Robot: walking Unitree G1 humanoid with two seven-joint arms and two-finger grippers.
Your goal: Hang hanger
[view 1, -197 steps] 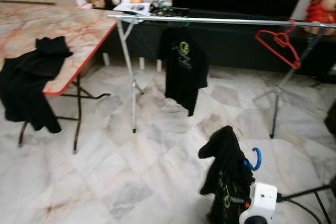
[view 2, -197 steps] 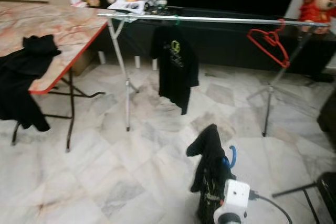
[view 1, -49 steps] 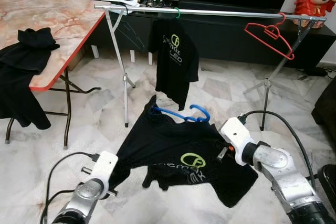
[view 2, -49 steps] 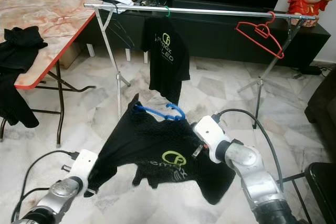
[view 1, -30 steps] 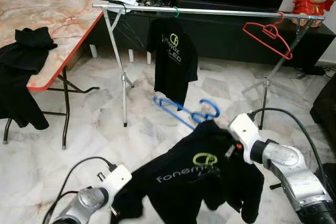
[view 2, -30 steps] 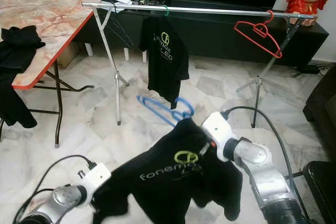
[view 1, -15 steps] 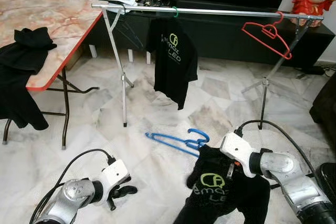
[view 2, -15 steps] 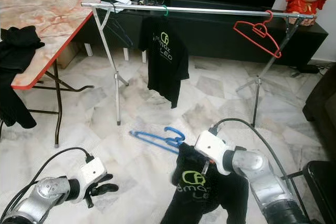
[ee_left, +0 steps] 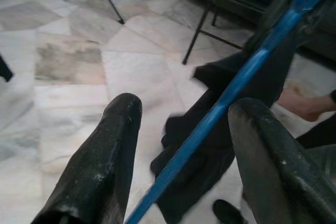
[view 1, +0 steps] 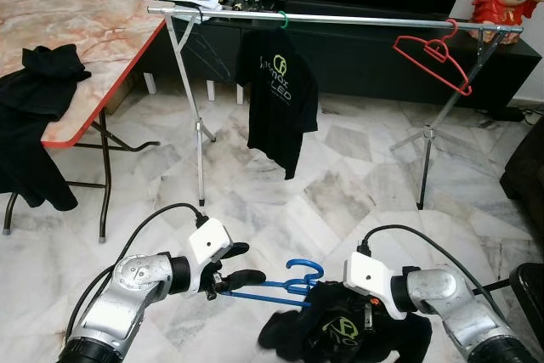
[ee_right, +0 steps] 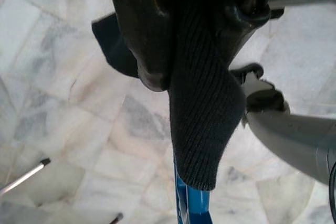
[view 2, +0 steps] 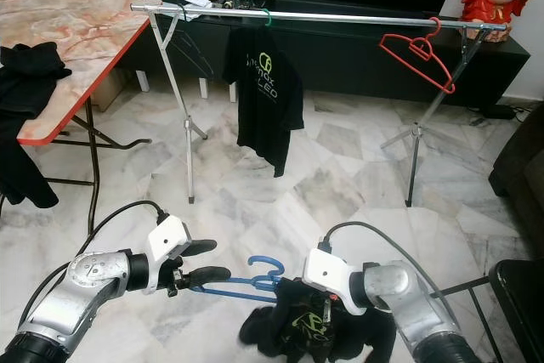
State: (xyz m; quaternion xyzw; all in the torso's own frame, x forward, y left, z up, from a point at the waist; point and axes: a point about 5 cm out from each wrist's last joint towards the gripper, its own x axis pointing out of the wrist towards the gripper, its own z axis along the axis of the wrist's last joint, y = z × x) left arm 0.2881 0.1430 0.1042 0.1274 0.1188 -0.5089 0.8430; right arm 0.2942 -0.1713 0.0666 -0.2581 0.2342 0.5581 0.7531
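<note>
Here my left gripper spread wide around the blue hanger; at 3 o'clock, my right gripper clamped the black shirt.

Thin blue plastic hanger — low before the robot, above the marble floor, lying nearly level, its curved hook rising upward. Its long bar passed between the two parted black fingers of the left gripper; whether it touched them could not be told. Its other end was buried in a bunched black T-shirt with a yellow-green logo, which was pinched at a ribbed edge by the right gripper. Long silver metal clothes rail — well apart, beyond, horizontal on folding legs.
</note>
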